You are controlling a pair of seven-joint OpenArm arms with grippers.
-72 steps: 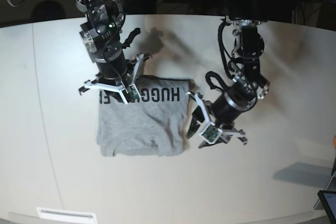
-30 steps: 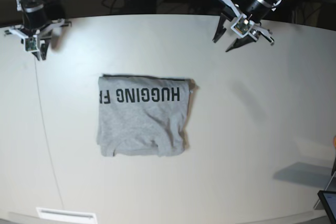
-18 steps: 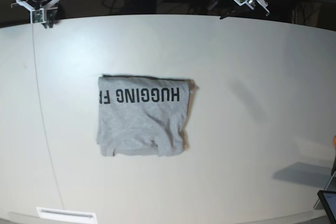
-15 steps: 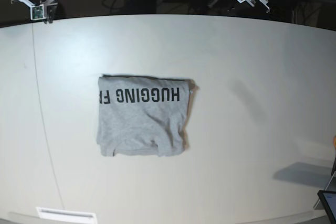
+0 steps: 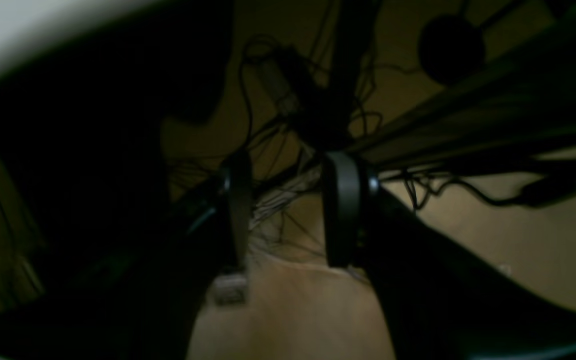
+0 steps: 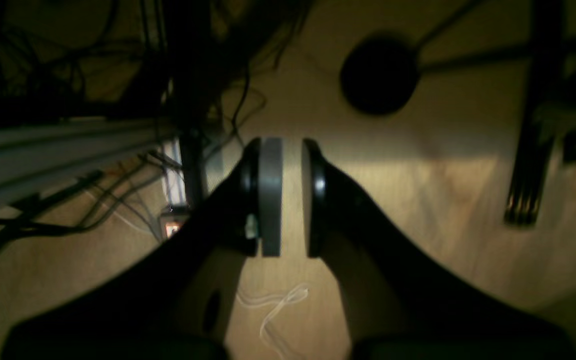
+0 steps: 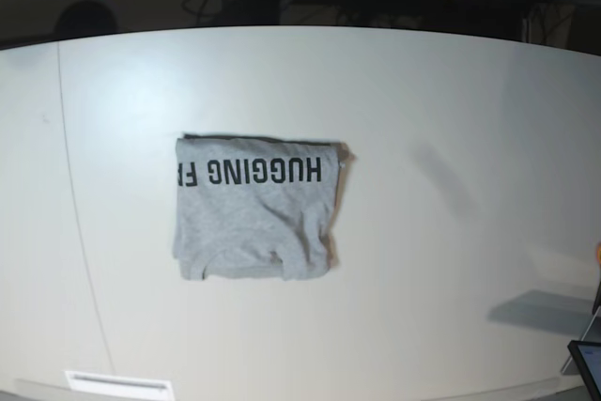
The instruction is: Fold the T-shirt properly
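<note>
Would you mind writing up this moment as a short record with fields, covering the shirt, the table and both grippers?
T-shirt: grey, folded into a rough rectangle, lying flat, lettering face up
Lettering: black capitals, upside down in the base view
Table: white, bears the shirt
Left gripper: off the table, jaws apart, nothing between them
Right gripper: off the table, jaws nearly together, narrow gap, nothing held
Contact with shirt: none

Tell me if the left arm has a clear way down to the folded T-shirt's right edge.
Probably yes. The T-shirt lies alone on the table, nothing covers it, and the left pincer is empty with its jaws apart, though pulled back beyond the far edge.
</note>
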